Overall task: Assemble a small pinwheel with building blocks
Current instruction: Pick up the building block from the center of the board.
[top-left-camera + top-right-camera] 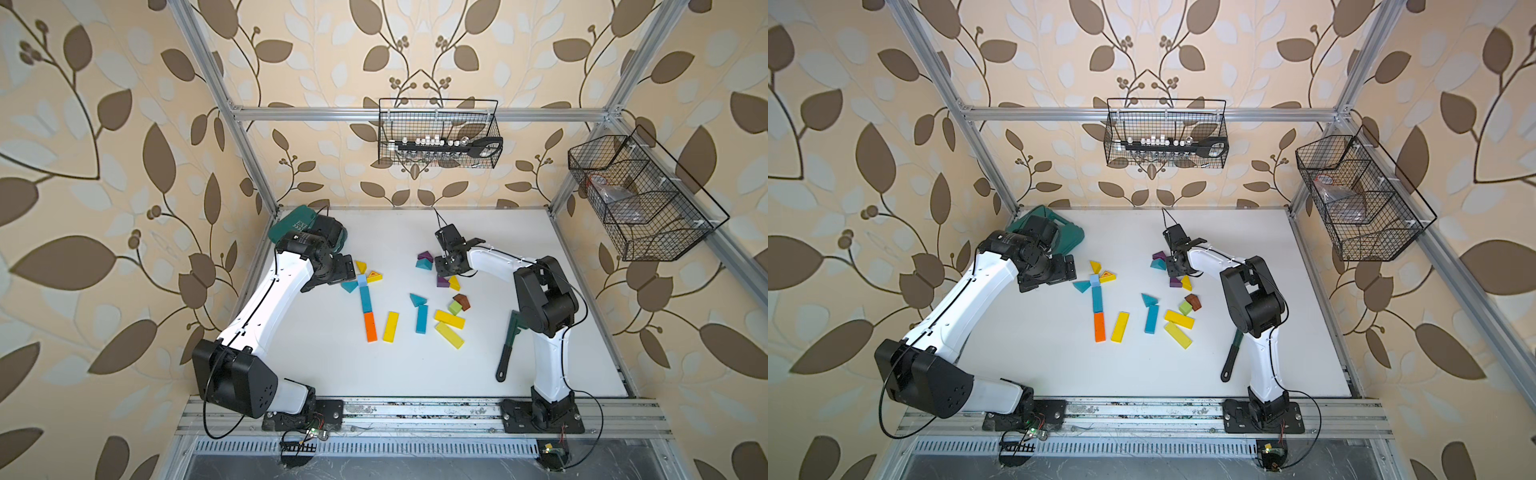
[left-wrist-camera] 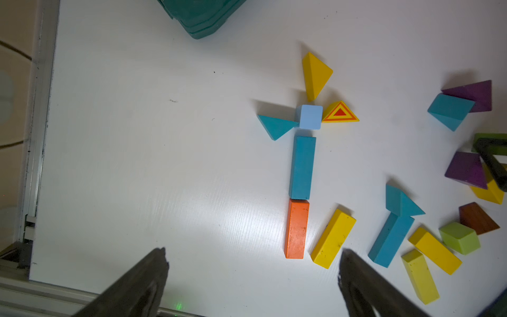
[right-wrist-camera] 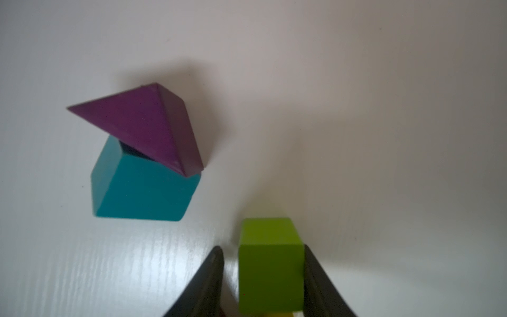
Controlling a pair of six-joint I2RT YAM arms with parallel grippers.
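**Right hand at the green cube**

Right hand (image 3: 262, 248) straddled the green cube (image 3: 270, 263). One jaw touched it and the other showed a sliver of gap, so a firm grip could not be told. Best seemed to centre first, then lift straight, clear of the purple wedge (image 3: 142, 123) leaning on the teal wedge (image 3: 142, 192) just beyond the fingertips. Left hand (image 2: 252, 260) hung wide open and empty, short of the pinwheel's pale blue cube (image 2: 310, 116).

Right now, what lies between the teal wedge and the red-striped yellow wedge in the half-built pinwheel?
The pale blue cube sits between the teal wedge and the striped yellow wedge, clearest in the left wrist view.
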